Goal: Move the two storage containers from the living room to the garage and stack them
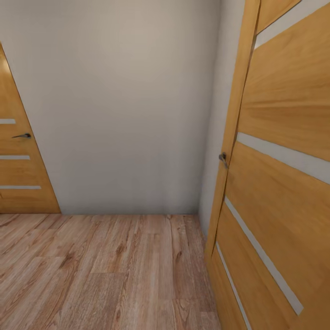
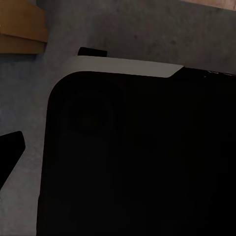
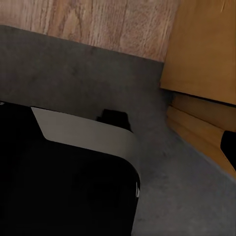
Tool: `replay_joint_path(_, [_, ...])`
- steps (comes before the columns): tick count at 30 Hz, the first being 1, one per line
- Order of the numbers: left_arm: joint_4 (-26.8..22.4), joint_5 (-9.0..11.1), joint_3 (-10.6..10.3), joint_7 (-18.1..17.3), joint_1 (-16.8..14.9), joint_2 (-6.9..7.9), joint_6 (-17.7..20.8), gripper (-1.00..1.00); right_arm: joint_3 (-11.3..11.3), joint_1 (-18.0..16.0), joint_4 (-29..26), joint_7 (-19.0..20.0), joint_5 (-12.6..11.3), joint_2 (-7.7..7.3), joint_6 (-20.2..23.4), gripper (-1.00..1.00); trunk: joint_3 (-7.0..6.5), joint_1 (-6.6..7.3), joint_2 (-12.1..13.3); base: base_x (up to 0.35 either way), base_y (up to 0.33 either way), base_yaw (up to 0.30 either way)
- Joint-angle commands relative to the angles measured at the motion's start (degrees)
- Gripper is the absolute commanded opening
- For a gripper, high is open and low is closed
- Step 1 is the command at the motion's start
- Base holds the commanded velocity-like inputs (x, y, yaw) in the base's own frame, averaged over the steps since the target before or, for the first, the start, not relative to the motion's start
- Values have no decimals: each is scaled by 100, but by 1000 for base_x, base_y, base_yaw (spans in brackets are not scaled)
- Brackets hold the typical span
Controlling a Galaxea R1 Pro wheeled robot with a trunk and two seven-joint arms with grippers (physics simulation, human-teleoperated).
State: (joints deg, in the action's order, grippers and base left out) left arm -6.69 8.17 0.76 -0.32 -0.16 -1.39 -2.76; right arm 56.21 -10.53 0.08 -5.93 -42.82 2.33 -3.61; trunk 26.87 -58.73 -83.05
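Note:
The two storage containers are out of view. In the left wrist view a dark fingertip (image 2: 11, 147) of my left gripper hangs over the rough grey concrete floor (image 2: 147, 29), beside my black, white-edged base (image 2: 123, 66). In the right wrist view a dark fingertip (image 3: 229, 143) of my right gripper shows at the frame edge, in front of the wooden door frame, away from where the same concrete floor (image 3: 73, 64) meets light wood planks (image 3: 98, 19). Neither view shows whether the jaws are open or shut, and nothing is seen between them.
Ahead is a plain white wall (image 1: 123, 105) over light wood plank flooring (image 1: 101, 275). A light wooden door with frosted strips (image 1: 284, 183) stands open close on the right, its handle (image 1: 223, 159) facing me. A second matching door (image 1: 18, 174) is at the left.

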Motion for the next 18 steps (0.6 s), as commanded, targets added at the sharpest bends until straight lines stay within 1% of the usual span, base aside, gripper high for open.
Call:
replay_joint_path(1, [1, 42, 6, -3, -2, -1, -14, 100, 48, -2, 1, -18, -51, 0, -17, 100, 6, 0, -3, 0, 5, 61])
replay_joint_path(4, [1, 42, 9, -3, -2, -1, -14, 100, 43, -2, 1, -21, -55, -15, -49, 100, 6, 0, -3, 0, 2, 184])
replay_joint_path(6, [1, 40, 5, -6, -2, -1, -14, 100, 40, -2, 1, -18, -53, -27, -52, 100, 6, 0, -3, 0, 1, 84])
replay_joint_path(18, [1, 34, 4, -12, -2, -1, -14, 100, 39, -2, 1, -18, -51, -31, -43, 100, 6, 0, -3, 0, 0, 10])
